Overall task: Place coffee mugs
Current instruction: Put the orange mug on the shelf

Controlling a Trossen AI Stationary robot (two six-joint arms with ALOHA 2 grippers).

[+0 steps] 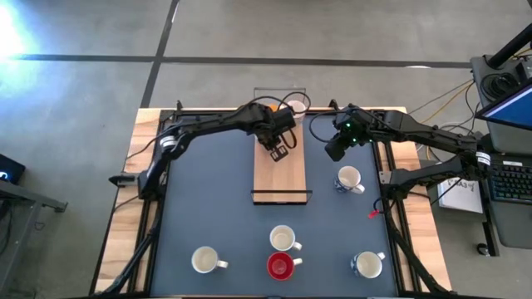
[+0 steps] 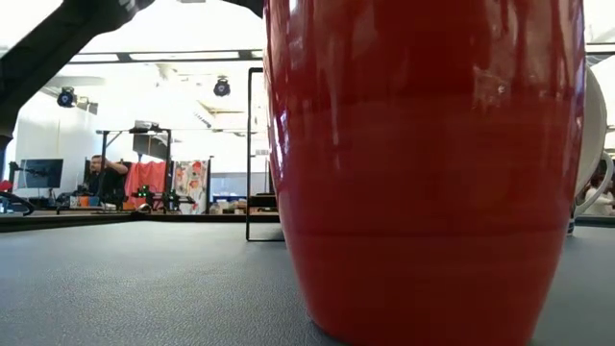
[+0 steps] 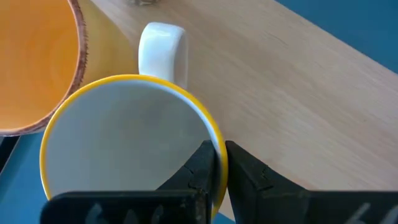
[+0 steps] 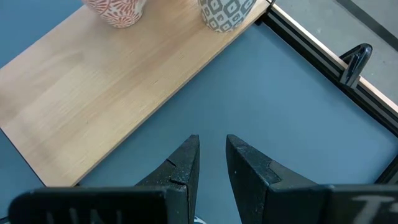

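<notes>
Even, bright overhead light; glare whitens the concrete floor (image 1: 12, 33) at one corner. The glossy red ceramic mug (image 2: 423, 163) looms blurred, reflecting ceiling lights.

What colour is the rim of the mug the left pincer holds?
Yellow rim, white inside; left wrist view shows it best.

Glossy red glazed mug (image 2: 432, 163). Pale, smooth wooden board (image 4: 106, 87) with visible grain. Matt blue-grey mat on the surface (image 1: 216, 208). Glossy white mug, yellow-rimmed (image 3: 124, 143). Matt black end effector fingers (image 4: 186, 168).
</notes>
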